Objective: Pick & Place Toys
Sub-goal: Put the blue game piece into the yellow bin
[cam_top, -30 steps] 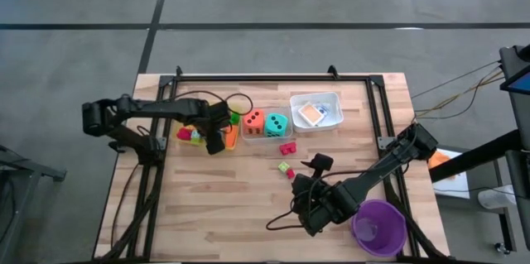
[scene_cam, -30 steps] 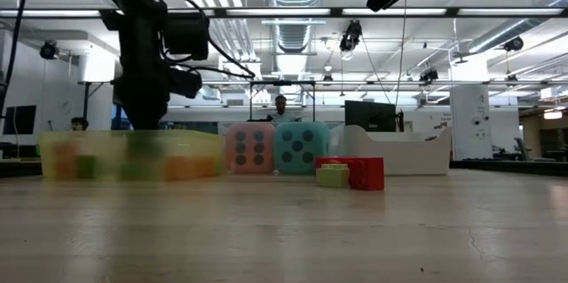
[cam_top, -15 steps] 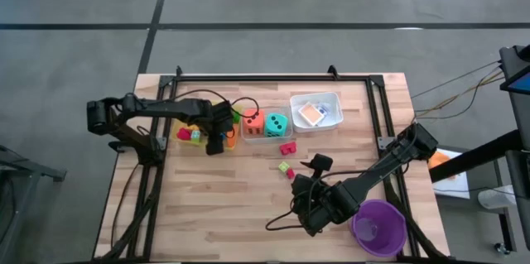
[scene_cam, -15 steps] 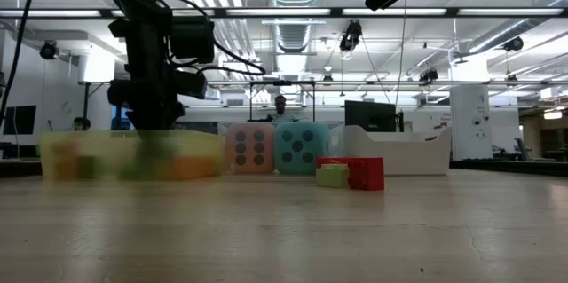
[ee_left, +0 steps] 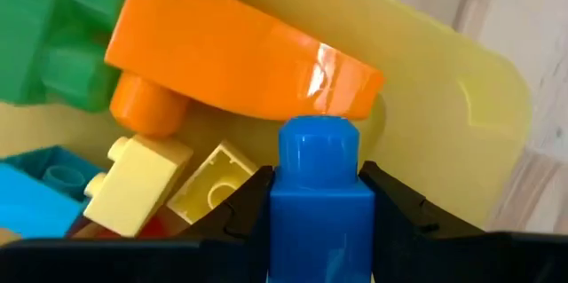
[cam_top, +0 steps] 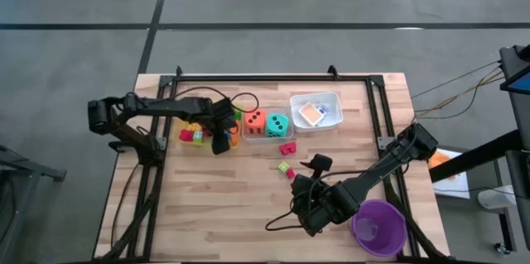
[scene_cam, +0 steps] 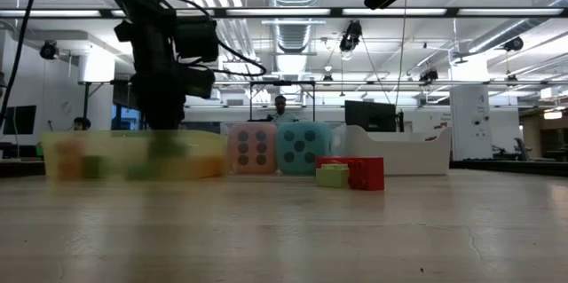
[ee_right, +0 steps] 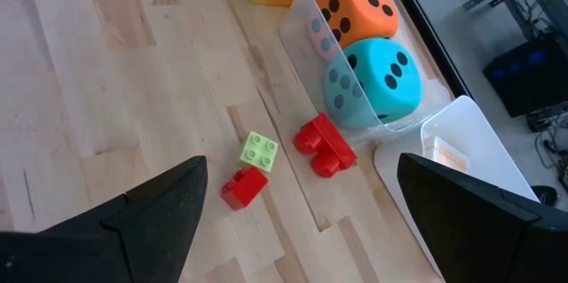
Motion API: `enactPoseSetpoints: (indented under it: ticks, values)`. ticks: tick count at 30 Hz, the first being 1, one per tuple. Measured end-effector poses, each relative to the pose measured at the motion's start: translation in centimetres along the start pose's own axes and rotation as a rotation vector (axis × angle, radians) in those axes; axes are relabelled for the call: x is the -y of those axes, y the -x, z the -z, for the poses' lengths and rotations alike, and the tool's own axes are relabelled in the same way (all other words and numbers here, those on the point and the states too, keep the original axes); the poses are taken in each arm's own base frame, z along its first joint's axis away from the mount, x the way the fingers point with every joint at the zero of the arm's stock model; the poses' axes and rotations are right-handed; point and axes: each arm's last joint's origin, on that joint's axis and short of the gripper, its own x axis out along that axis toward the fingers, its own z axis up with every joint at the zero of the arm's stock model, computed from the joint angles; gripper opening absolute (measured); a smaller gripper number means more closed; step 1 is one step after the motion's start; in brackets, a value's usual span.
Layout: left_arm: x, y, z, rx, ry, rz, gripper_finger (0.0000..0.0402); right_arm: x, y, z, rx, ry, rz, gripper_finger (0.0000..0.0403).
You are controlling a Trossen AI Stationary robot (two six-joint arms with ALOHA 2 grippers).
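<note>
Left gripper (ee_left: 315,221) pinches 1 blue block (ee_left: 318,196) over yellow tray (ee_left: 444,132).
Late release — block could bounce off the rim.

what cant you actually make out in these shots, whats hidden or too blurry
- Blocks in the yellow tray: low view, only blurred smears behind its cloudy wall.
- Lower part of the blue block held by the left gripper: left wrist view, cut off by the picture's edge.
- Cards in the white tray: high view, too small to read; low view, hidden by the tray wall.
- Right gripper, fingers spread: high view, fingertips merge with the dark arm.
</note>
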Motion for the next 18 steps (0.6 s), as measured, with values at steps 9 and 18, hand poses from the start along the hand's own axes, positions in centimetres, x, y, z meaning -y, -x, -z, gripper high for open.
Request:
enactPoseSetpoints:
  ticks: [9,18]
  values:
    - [-0.1,-1.0,-0.4,-0.015,0.159,0.06,0.0125,0.0,0.0,0.0,-0.004,-0.002,-0.006,0.0365]
    - [-0.2,-2.6,0.1,-0.113,0.176,0.084,0.0124,0.0,0.0,0.0,-0.004,0.002,-0.007,0.0365]
